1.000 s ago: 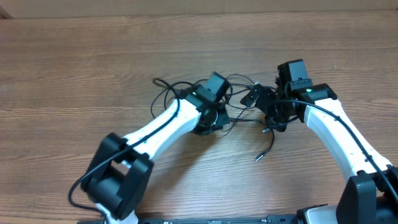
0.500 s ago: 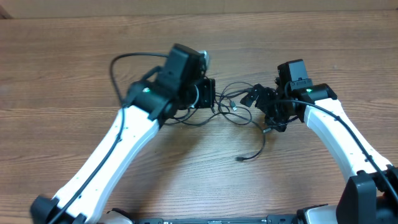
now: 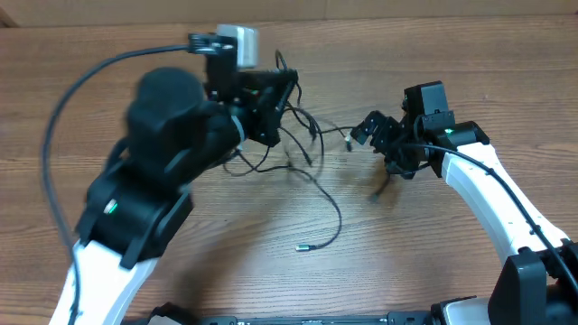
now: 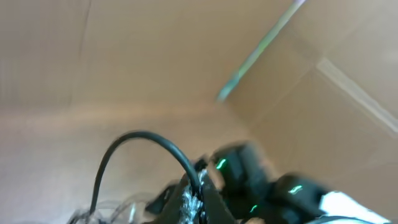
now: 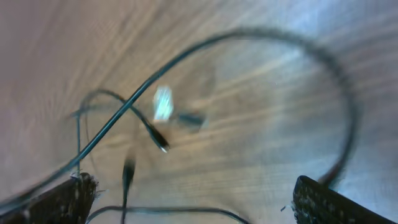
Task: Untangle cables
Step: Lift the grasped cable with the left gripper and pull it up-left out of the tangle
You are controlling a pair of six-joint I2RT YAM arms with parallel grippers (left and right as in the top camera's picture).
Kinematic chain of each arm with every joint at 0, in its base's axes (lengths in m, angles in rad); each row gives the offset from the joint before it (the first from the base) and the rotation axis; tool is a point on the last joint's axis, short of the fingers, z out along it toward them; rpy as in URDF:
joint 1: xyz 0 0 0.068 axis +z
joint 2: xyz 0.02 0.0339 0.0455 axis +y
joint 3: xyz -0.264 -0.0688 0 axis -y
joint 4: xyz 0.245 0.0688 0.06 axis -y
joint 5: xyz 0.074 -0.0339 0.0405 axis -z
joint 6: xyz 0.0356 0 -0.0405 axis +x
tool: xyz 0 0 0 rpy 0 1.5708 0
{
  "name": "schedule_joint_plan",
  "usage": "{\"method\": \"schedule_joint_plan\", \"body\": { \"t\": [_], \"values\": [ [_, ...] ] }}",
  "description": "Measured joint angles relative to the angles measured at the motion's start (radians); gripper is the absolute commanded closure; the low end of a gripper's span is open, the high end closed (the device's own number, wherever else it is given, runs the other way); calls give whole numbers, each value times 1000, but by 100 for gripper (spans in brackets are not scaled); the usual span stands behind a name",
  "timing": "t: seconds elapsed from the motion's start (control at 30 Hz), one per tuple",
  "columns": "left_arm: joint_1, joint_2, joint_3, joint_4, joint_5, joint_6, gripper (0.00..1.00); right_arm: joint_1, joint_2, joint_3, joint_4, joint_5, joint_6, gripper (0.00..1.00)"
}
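Cables (image 3: 336, 209) apparently in the grip of the blurred left tool (image 3: 275, 97); right tool (image 3: 368, 131) wide, nearby.

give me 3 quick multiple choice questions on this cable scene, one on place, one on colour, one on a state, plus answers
1. Where does the loose plug end lie?
A on the wooden table, in front of the arms
B on top of the right arm
C inside a box

2. What colour are the cables?
A red
B black
C white

3. The fingers of the right gripper are:
A pressed together
B out of view
C wide apart

Answers: A, it rests on bare wood; B, every strand looks black; C, the right wrist view shows them at opposite edges.
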Motion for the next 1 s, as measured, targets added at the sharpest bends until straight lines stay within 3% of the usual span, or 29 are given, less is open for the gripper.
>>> {"method": "schedule_joint_plan", "body": {
  "t": [0.4, 0.63, 0.77, 1.0],
  "values": [
    [0, -82, 14, 179, -70, 67, 96, 0, 0, 0, 6, 25, 0, 0],
    [0, -83, 15, 572, -114, 115, 96, 0, 0, 0, 6, 31, 0, 0],
    [0, -91, 16, 713, -143, 121, 96, 0, 0, 0, 5, 32, 0, 0],
    [0, -90, 16, 745, -379, 122, 96, 0, 0, 0, 5, 32, 0, 0]
  ]
}}
